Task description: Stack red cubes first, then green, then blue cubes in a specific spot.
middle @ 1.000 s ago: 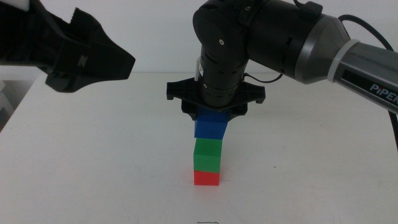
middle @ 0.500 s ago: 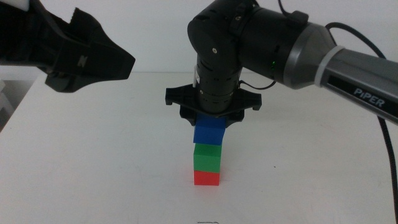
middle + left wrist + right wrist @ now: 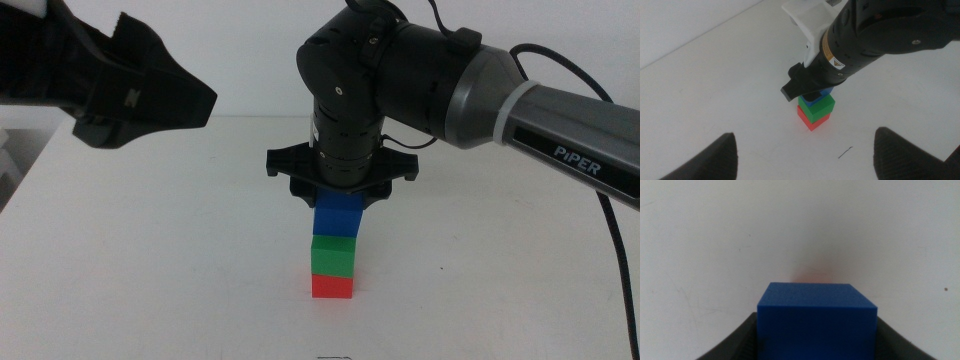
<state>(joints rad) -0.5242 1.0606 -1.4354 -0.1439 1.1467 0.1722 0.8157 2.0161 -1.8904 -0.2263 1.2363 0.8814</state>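
The red cube [image 3: 332, 287] sits on the white table with the green cube [image 3: 333, 255] stacked on it. My right gripper [image 3: 338, 205] reaches down from above, shut on the blue cube [image 3: 337, 217], whose underside is just above the green cube's top. In the right wrist view the blue cube [image 3: 816, 320] fills the space between the jaws. The left wrist view shows the red cube [image 3: 807, 120], the green cube [image 3: 818, 109] and a sliver of the blue cube [image 3: 824, 92] under the right arm. My left gripper [image 3: 805, 155] is open and empty, held high at the left [image 3: 150, 90].
A short dark line [image 3: 845, 152] marks the white tabletop [image 3: 180, 260] near the stack. The right arm's black wrist [image 3: 345, 110] hangs directly over the stack.
My right gripper has lowered the blue cube, from hanging above the green cube to just above its top. The left arm has not moved.
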